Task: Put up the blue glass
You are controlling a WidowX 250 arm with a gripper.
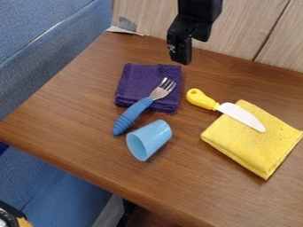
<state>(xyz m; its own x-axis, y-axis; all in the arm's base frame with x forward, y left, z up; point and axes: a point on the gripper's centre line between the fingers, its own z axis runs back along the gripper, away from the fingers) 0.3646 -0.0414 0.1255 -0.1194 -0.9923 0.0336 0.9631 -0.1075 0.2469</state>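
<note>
The black gripper (pixel 181 55) hangs over the back of the table, above and to the right of the purple cloth, well away from the glass. Whether it is open or shut cannot be made out. A light blue glass (pixel 155 135) lies on its side near the front left of the table, its open mouth facing the lower left and its base toward the upper right.
A fork with a blue handle (pixel 134 113) rests partly on a folded purple cloth (pixel 139 80), close behind the glass. To the right, a yellow-handled knife (pixel 239 115) lies partly on a folded yellow cloth (pixel 251 144). The wooden table's (pixel 77 162) front edge runs below the glass.
</note>
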